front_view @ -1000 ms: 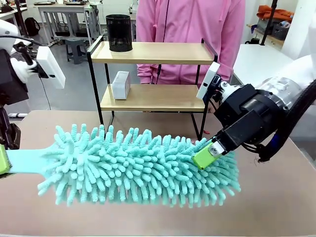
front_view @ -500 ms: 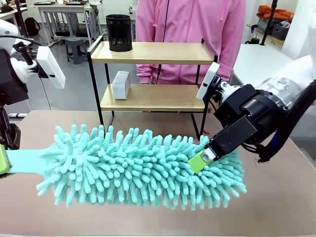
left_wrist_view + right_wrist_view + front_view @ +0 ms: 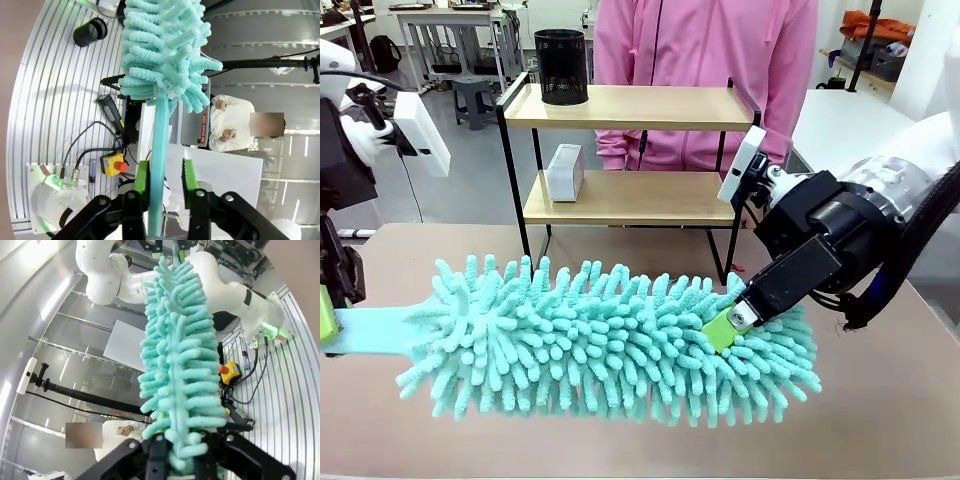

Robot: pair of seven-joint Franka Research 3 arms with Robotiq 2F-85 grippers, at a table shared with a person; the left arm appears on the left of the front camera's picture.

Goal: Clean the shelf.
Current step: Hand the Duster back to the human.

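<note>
A big teal fluffy duster (image 3: 610, 340) stretches across the front of the table. My right gripper (image 3: 725, 328) is shut on its fluffy right end, and the same grip shows in the right wrist view (image 3: 179, 455). The duster's flat handle (image 3: 365, 328) runs between my left gripper's (image 3: 325, 312) jaws. In the left wrist view the handle (image 3: 159, 130) lies against one pad (image 3: 141, 180), with a visible gap to the other, so the left gripper (image 3: 165, 180) is open. The shelf (image 3: 630, 107) stands behind the duster.
A black mesh cup (image 3: 561, 66) stands on the shelf's top board at the left. A white box (image 3: 565, 172) sits on the lower board. A person in a pink top (image 3: 705, 50) stands right behind the shelf. The brown table (image 3: 880, 400) extends to the right.
The duster's right end and the right gripper have barely moved. The left gripper has stayed nearly in place at the handle's end.
</note>
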